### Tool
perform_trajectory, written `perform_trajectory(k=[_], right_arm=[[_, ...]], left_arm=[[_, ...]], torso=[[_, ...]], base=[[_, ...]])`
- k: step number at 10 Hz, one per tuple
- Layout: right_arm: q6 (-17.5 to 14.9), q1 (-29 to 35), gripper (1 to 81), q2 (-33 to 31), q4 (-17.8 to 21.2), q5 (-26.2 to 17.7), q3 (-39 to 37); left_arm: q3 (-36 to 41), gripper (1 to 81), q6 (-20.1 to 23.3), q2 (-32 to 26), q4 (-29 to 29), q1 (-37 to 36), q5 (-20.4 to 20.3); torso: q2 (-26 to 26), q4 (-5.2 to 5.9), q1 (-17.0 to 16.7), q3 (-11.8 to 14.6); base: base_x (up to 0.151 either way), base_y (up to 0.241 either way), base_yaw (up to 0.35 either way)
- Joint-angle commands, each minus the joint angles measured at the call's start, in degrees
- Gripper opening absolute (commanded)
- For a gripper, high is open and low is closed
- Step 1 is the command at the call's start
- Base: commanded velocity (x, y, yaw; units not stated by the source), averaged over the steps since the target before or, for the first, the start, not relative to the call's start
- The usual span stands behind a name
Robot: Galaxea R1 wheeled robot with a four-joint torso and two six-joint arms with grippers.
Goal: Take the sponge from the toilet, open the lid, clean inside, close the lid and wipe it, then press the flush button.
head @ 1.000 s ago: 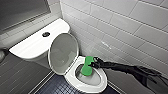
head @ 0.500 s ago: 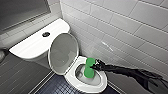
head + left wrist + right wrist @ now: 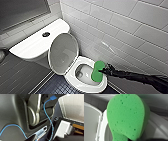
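Tiled wall [image 3: 120,22] | lid [image 3: 62,50] up | right claw [image 3: 102,71] clamped on sponge [image 3: 96,75] over toilet [image 3: 82,86] | wrist: pores [image 3: 134,129]

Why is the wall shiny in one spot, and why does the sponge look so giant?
Head view: light glares off the glossy wall tiles as a bright streak; the wide lens slants the tile lines. Right wrist view: the sponge sits right at the camera, so it looms large.

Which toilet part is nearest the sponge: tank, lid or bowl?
The bowl: the sponge, in the right gripper, sits over its wall-side rim. The raised lid and tank lie farther back.
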Motion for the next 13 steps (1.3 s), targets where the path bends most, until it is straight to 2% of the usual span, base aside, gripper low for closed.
perform_trajectory(k=[1, 3, 8, 12, 13], right_arm=[[2.2, -1.5, 1.0, -6.9, 0.3, 2.5, 6.0], [2.4, -4.3, 1.0, -10.1, 0.3, 4.3, 9.5], [2.8, -9.3, 1.0, -20.4, 0.3, 5.5, 23.1], [2.5, -12.9, 1.0, -21.8, -1.2, 5.4, 30.3], [2.5, -12.3, 1.0, -22.8, -2.8, 5.2, 32.7]], left_arm=[[1.9, 81.1, 0.3, -0.8, 0.8, 2.6, 5.3], [2.3, 81.1, 0.3, -0.4, 1.0, 2.6, 5.3], [2.4, 81.1, 0.3, 0.5, 1.9, 2.5, 5.4], [2.8, 81.1, 0.3, 0.2, 2.6, 2.4, 5.3], [2.8, 81.1, 0.3, 0.2, 2.6, 2.3, 5.3]], torso=[[0.0, 0.00, 0.0, 0.0], [0.0, 0.00, 0.0, 0.0], [0.0, 0.00, 0.0, 0.0], [0.0, 0.00, 0.0, 0.0], [0.0, 0.00, 0.0, 0.0]], base=[[0.000, 0.000, 0.000], [0.000, 0.000, 0.000], [0.000, 0.000, 0.000], [0.000, 0.000, 0.000], [0.000, 0.000, 0.000]])
